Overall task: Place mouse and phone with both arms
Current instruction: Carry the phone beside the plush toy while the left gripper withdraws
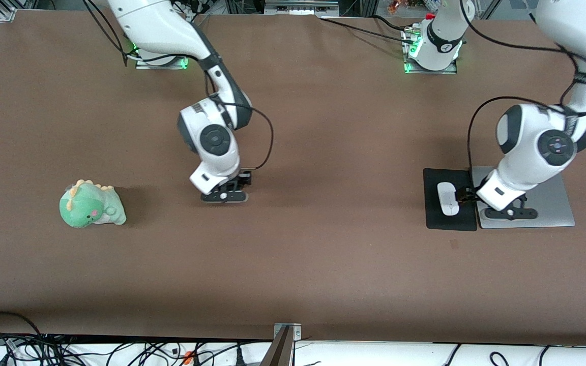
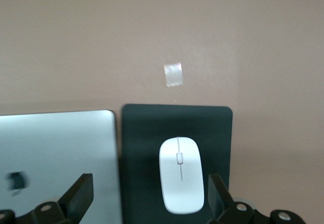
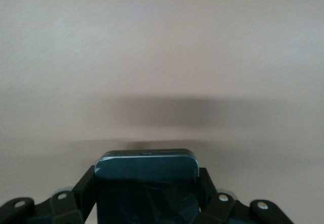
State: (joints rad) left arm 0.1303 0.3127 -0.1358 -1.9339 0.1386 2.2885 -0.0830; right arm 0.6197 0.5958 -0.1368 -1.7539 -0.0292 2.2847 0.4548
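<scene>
The brown counter (image 1: 323,254) carried a pad (image 1: 438,216) toward the left arm's end, the mouse (image 1: 447,198) on it. The left claw (image 2: 149,193) gaped wide over it, empty. The right claw (image 3: 147,193), mid-counter, clamped the phone (image 3: 146,171); a high release could tip it.

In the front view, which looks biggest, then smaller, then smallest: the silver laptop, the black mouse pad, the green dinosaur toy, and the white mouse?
1. Silver laptop, though the left arm hides part of it.
2. Black mouse pad.
3. Green dinosaur toy.
4. White mouse, clearly smallest, lying on the pad.
</scene>
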